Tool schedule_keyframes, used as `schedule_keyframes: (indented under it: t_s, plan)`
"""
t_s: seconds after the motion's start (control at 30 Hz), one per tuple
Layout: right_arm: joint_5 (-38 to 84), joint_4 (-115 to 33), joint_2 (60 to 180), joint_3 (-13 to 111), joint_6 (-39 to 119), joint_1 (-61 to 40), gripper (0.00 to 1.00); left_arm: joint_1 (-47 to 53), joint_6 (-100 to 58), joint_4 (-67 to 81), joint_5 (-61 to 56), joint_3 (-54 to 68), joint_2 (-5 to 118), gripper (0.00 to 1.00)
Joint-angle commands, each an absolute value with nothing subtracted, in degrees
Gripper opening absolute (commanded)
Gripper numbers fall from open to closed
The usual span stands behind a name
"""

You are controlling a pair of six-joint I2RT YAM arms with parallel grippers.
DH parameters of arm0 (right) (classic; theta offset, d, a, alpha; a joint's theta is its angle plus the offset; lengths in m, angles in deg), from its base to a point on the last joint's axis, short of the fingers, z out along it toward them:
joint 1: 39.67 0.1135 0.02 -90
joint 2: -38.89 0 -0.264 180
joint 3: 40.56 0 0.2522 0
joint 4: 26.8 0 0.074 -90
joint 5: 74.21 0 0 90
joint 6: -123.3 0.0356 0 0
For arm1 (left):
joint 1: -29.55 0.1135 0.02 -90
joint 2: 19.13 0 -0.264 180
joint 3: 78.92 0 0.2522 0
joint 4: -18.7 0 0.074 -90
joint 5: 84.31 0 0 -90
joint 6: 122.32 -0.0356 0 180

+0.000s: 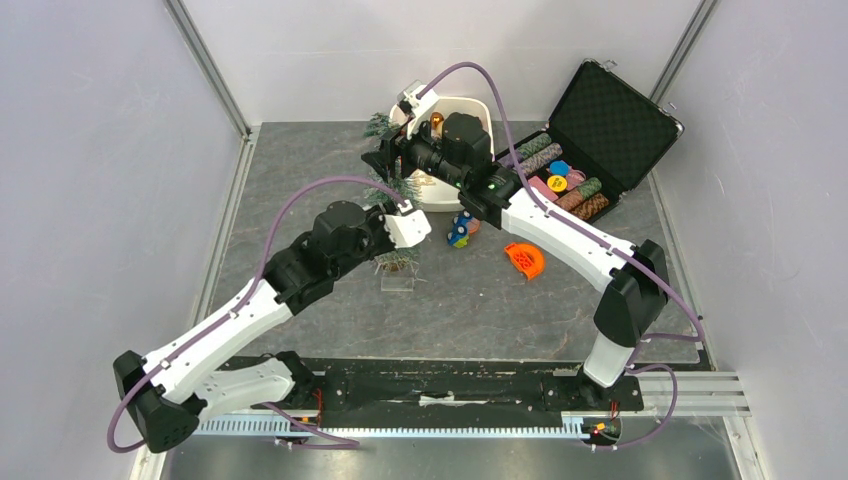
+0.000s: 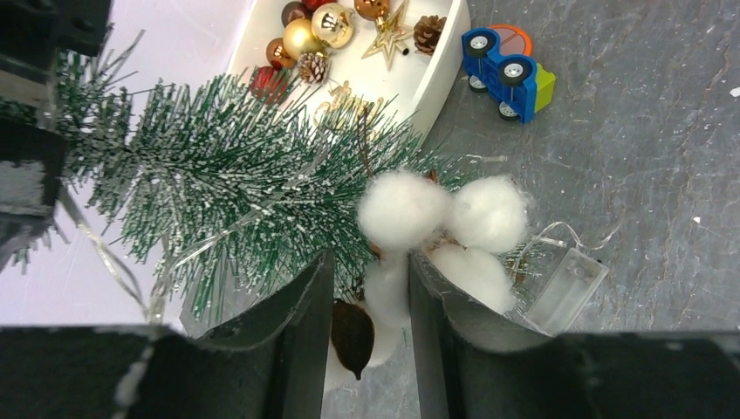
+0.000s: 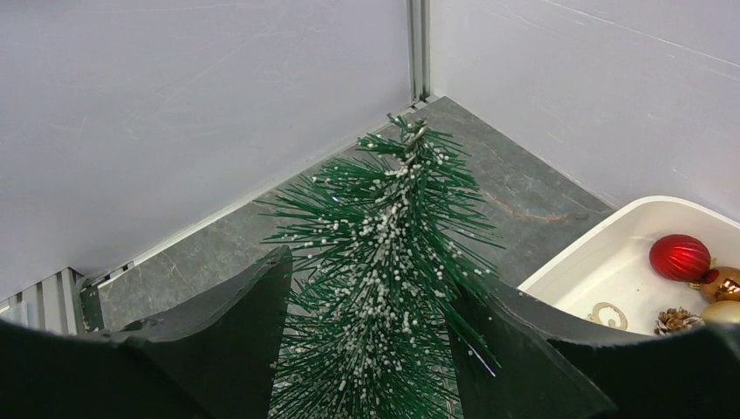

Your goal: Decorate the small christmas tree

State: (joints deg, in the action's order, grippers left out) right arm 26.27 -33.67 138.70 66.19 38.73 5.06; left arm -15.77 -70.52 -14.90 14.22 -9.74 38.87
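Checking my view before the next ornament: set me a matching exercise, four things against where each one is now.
Things:
1. small christmas tree
2. cotton sprig
3. toy truck
4. red bauble

Places:
A. in the white tray
B. on the table beside the tray
C. between the fingers of the left pincer
D. between the fingers of the right pincer

Pairs: 1-D, 2-C, 3-B, 4-A

The small christmas tree is dark green with white snowy dots. The cotton puffs are white. The toy truck is blue, green and orange. The red bauble and the gold bauble are shiny.
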Motion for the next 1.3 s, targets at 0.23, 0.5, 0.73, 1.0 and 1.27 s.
schedule_keyframes:
  t_s: [0.23,0.5,0.73,1.0,1.27]
  plan:
    - [26.63,-32.92,136.27,65.83,38.45,5.15,0.64,-15.36,-67.23,-20.59,9.60,-3.33,36.34,0.51]
    - [26.55,-32.92,136.38,65.75,38.38,5.15,0.64,-15.37,-66.82,-23.32,7.62,-2.56,35.51,0.58]
    - [25.94,-32.96,136.27,65.75,37.76,5.15,0.65,-15.37,-65.51,-27.64,5.95,1.28,35.25,0.63]
    - [25.71,-33.27,135.86,65.95,36.60,5.16,0.76,-15.37,-61.70,-34.70,2.36,8.26,34.43,0.69]
    - [26.01,-33.68,135.23,66.40,34.80,5.11,0.89,-15.36,-57.79,-34.25,10.60,9.94,36.51,0.75]
